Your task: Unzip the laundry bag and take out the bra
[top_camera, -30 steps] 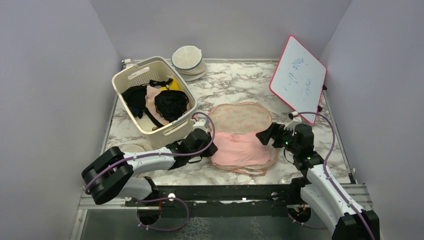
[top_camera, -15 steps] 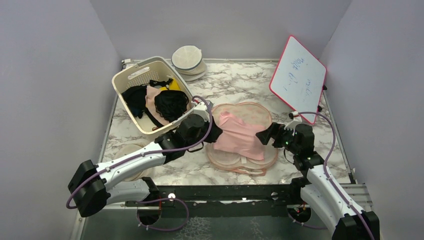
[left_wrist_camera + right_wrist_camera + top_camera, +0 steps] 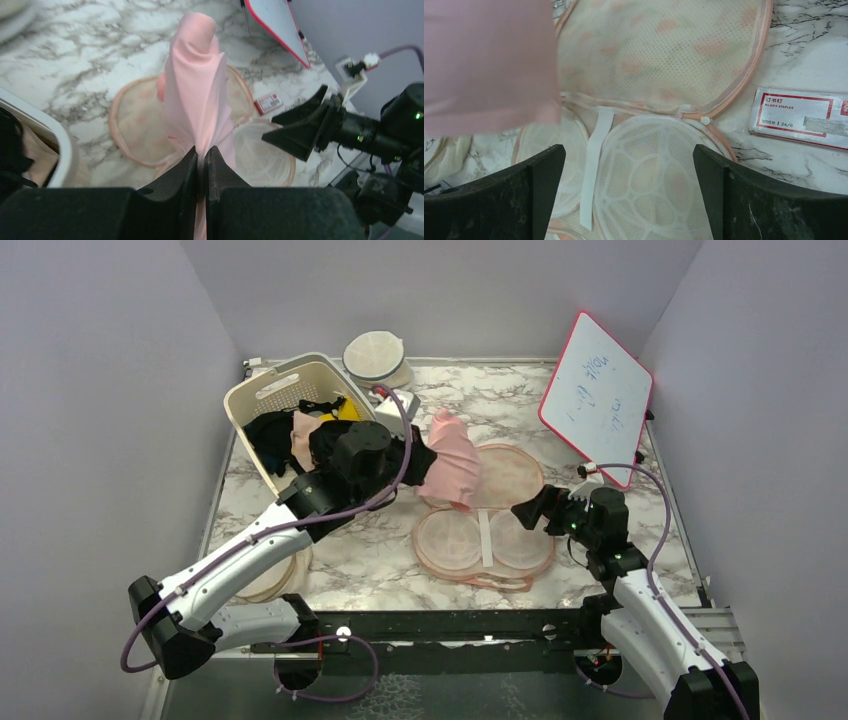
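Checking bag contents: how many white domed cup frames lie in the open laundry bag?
2, side by side in the laundry bag: left cup frame, right cup frame. The held-up bra may hide more.

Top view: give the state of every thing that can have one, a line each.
laundry bag: unzipped, spread open flat, no bra inside.
bra: in the air, hanging from the left hand.
left hand: shut on the bra.
right hand: open, over the laundry bag.
basket: upright, holding dark garments.
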### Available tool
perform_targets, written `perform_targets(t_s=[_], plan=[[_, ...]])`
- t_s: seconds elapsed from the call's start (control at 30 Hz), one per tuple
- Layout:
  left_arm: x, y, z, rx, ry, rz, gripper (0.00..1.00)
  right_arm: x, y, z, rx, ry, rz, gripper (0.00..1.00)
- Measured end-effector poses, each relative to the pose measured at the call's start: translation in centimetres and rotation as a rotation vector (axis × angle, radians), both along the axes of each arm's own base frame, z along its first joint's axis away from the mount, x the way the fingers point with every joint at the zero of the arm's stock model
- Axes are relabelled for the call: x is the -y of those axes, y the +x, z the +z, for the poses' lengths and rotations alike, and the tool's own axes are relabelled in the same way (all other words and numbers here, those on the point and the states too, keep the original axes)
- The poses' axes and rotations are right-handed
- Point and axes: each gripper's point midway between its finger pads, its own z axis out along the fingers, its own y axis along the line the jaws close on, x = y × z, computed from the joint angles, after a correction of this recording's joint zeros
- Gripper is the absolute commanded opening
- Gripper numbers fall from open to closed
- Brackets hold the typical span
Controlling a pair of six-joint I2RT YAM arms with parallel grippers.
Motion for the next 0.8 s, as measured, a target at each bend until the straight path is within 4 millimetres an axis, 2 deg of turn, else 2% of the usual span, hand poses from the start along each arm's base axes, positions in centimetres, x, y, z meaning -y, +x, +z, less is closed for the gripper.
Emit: perform_targets(t_s=[0.2,0.4,0.6,0.73,0.8], plan=[[-2.4,4.3,6.2,0.086,-0.014,0.096,0.0,0.0,0.0,-0.1,-0.004,-0.001,0.0,0.98],[-5.9,8.5,9.6,0.109,-0.034,0.211,0.0,0.0,0.0,-0.1,-0.004,0.0,0.0,0.98],[-12.1,12.0,13.1,0.126,-0.084,0.441,0.0,0.0,0.0,-0.1,-0.005,-0.001,0.0,0.97],[-16.8,12.6,14.8,0.149,-0.132,0.669,0.0,0.0,0.0,-0.1,-0.005,0.0,0.0,0.97],[-18.4,12.4,15.4,0.163,-0.158,0.76,0.0,0.0,0.0,-0.2,-0.008,-0.001,0.0,0.97]])
